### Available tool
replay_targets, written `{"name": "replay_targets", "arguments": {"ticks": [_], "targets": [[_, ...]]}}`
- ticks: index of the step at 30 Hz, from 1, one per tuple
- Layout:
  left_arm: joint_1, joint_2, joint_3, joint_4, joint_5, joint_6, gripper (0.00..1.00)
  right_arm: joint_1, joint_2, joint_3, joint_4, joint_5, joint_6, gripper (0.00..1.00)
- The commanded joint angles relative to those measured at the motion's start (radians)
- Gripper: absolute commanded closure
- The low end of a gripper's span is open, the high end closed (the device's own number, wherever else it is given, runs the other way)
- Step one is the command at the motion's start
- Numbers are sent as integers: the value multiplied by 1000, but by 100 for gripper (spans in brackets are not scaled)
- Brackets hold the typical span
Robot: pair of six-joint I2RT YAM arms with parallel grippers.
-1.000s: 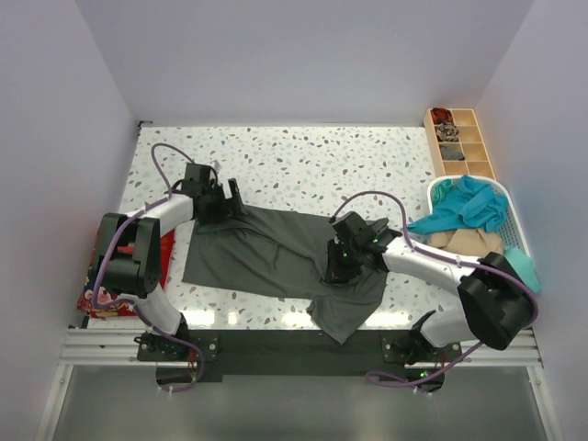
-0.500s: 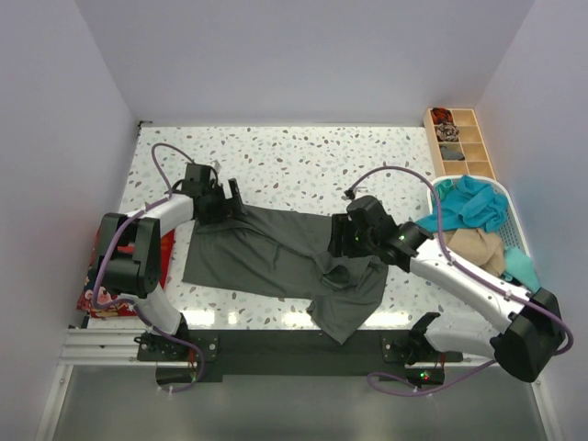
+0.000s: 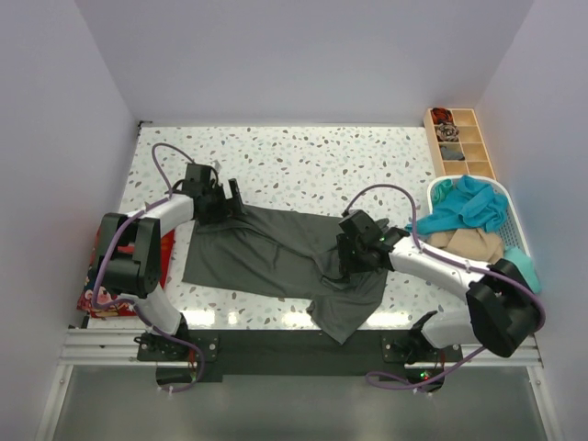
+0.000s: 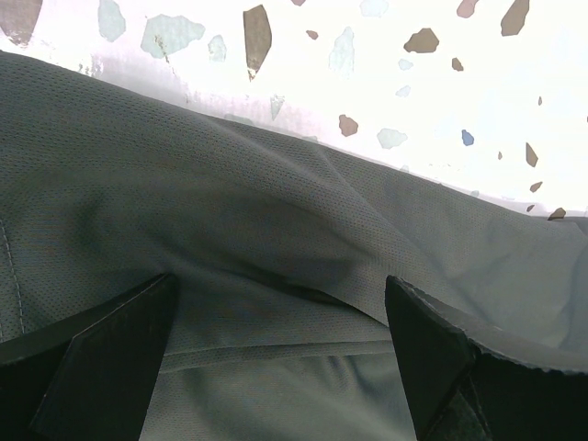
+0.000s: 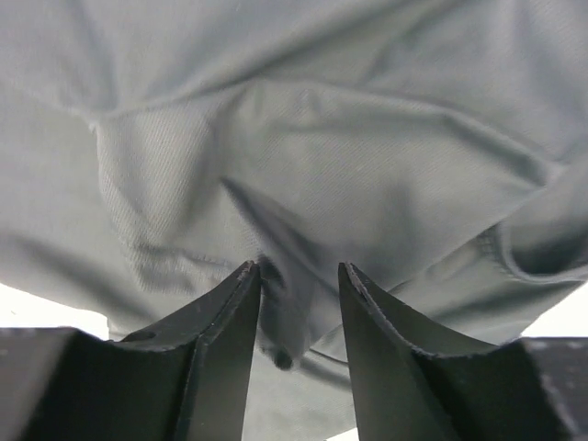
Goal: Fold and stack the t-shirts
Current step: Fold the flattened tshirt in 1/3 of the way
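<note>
Speckled terrazzo table [image 3: 322, 156], rumpled grey-green t-shirt [image 3: 276, 253]

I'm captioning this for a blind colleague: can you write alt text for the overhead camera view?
A dark grey-green t-shirt lies rumpled on a speckled table, with the left gripper at its far left corner and the right gripper on its right side. A white basket at the right holds teal cloth and tan cloth.

Unclear in the right wrist view: fold of grey shirt [image 5: 303, 147] pinched by the right gripper [image 5: 299, 276], or only straddled. Too small to name: the bits in the tray [image 3: 432, 142]. Mostly hidden: red shirt [image 3: 103, 301] behind the left arm [image 3: 129, 262], tan shirt [image 3: 469, 242] under the teal shirt [image 3: 464, 204].
</note>
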Motion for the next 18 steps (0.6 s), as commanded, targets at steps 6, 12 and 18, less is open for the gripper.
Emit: {"name": "replay_targets", "arguments": {"ticks": [6, 12, 18], "targets": [[-5, 8, 20, 9, -10, 15, 0, 20, -59, -73, 31, -182, 50, 57], [-5, 5, 24, -3, -24, 16, 0, 23, -1, -70, 34, -224, 47, 55], [-5, -32, 32, -32, -56, 22, 0, 23, -86, 72, -46, -19, -14, 46]]}}
